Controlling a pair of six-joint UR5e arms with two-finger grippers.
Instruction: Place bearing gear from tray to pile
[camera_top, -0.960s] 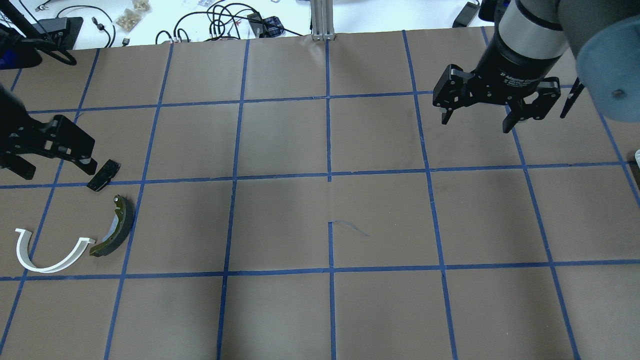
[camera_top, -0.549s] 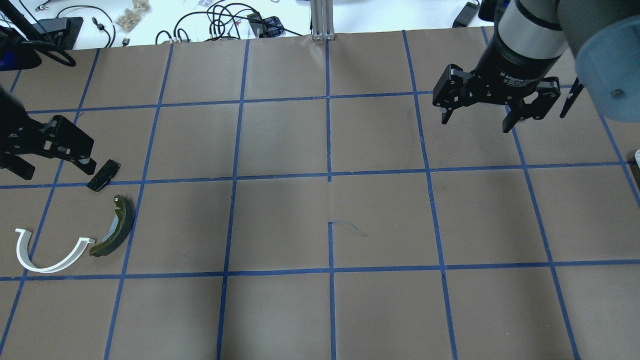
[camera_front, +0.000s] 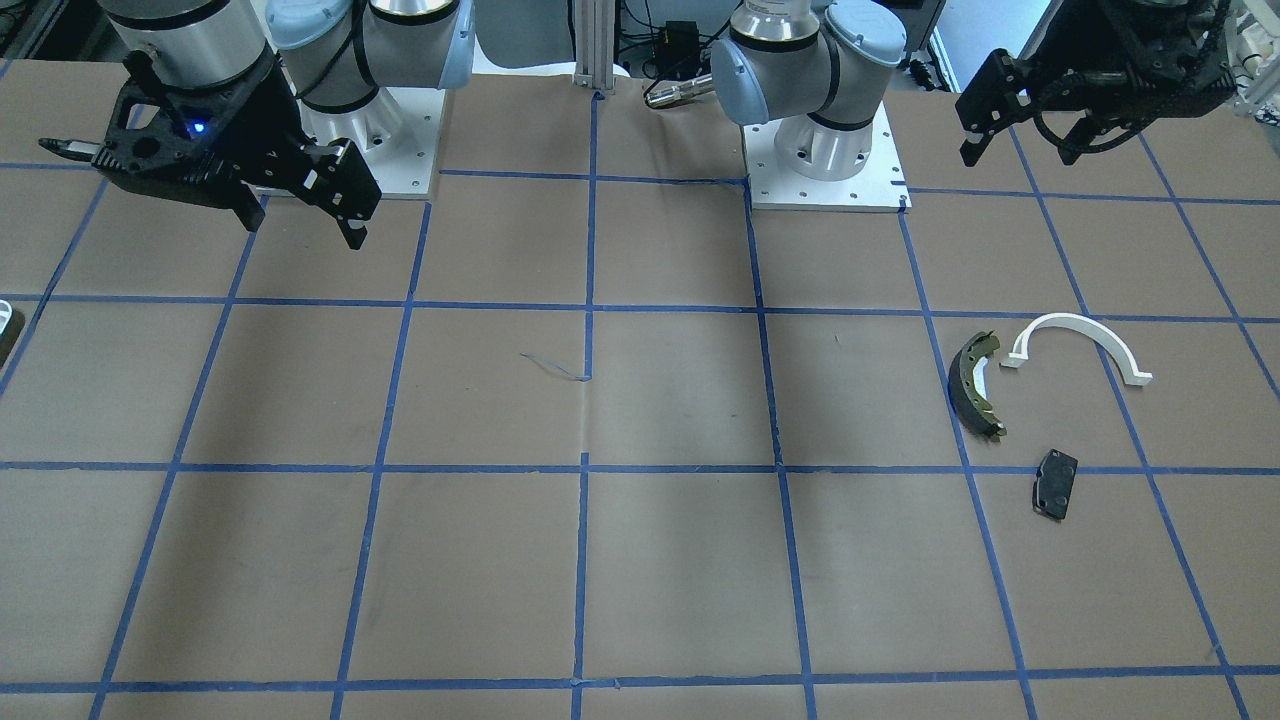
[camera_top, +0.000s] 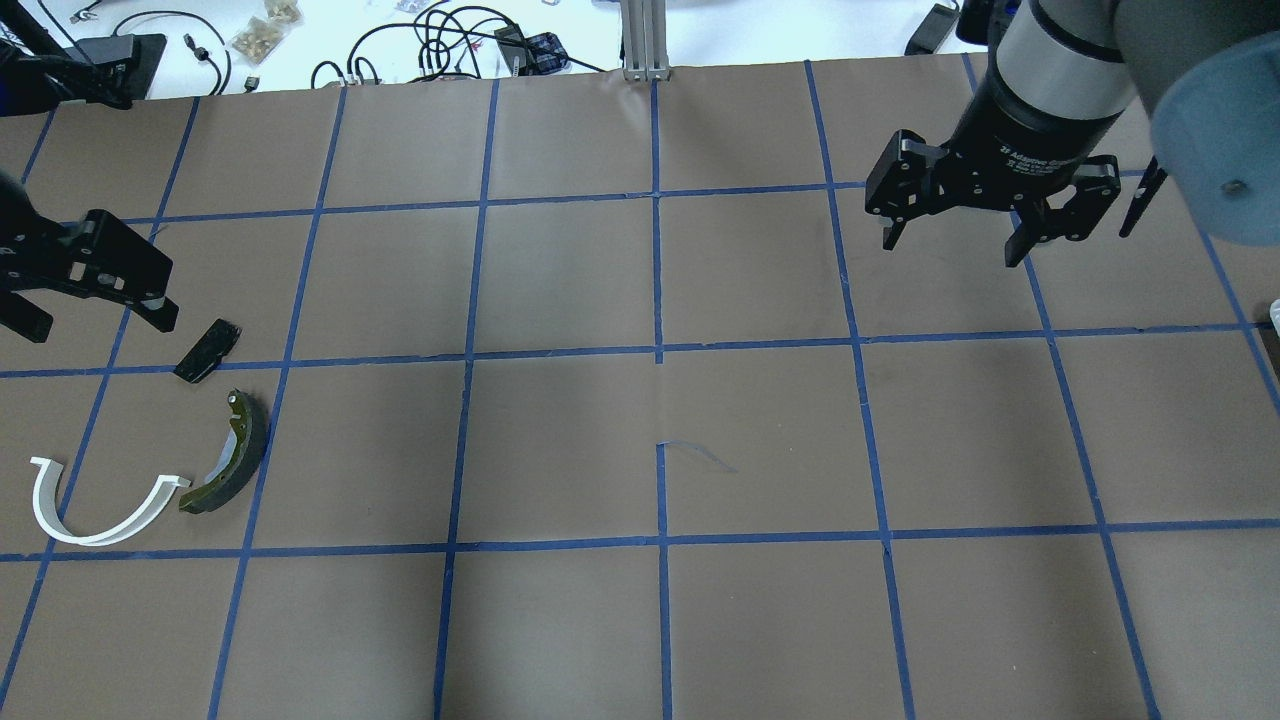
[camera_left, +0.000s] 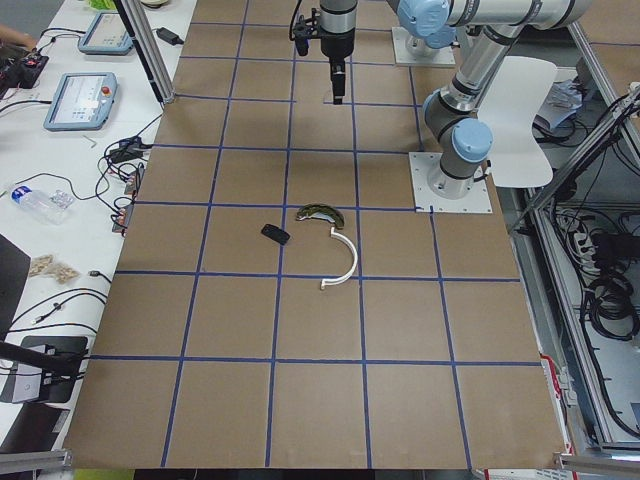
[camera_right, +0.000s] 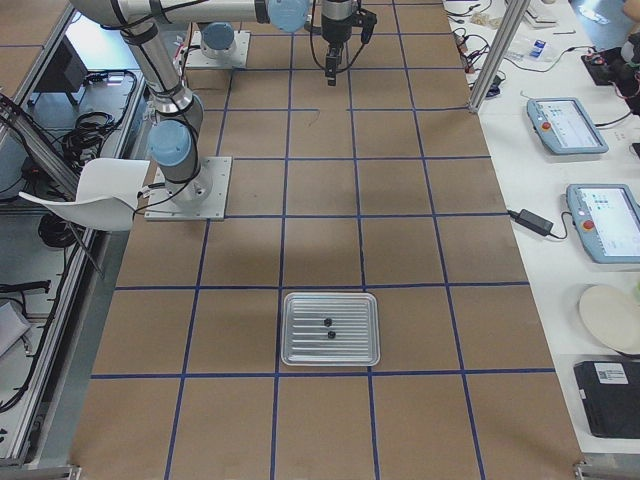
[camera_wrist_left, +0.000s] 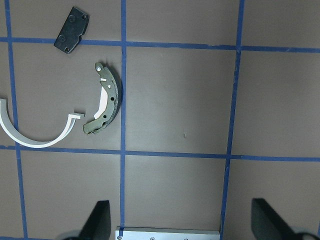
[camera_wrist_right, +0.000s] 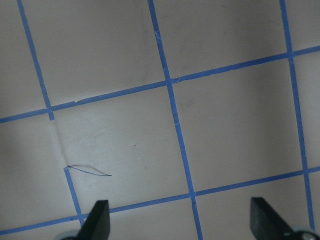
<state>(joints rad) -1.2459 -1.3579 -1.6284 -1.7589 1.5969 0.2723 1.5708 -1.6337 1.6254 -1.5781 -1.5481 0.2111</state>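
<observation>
Locating the bearing gear comes first: two small dark round parts (camera_right: 327, 321) lie close together near the middle of the tray (camera_right: 292, 345), and at this size I cannot tell which one is the gear. Nothing is gripped. My right gripper (camera_top: 950, 248) hangs above bare table (camera_top: 760, 430), well apart from the tray, its fingers spread wide with nothing between them. My left gripper (camera_top: 98, 322) is farther from the tray, toward the opposite end of the table, its fingers likewise spread and empty. The pile (camera_left: 318, 212), also far from the tray, consists of a black brake pad (camera_top: 207, 350) well below my left gripper, an olive brake shoe (camera_top: 235, 455) and a white half-ring (camera_top: 95, 510). Judged step: approach for pickup, no descent begun. Next move, in my estimate: carry the right gripper over the tray, centre on one part, descend with fingers spread, then close. The parts are small and adjacent, so a misaligned descent could nudge the neighbour.
</observation>
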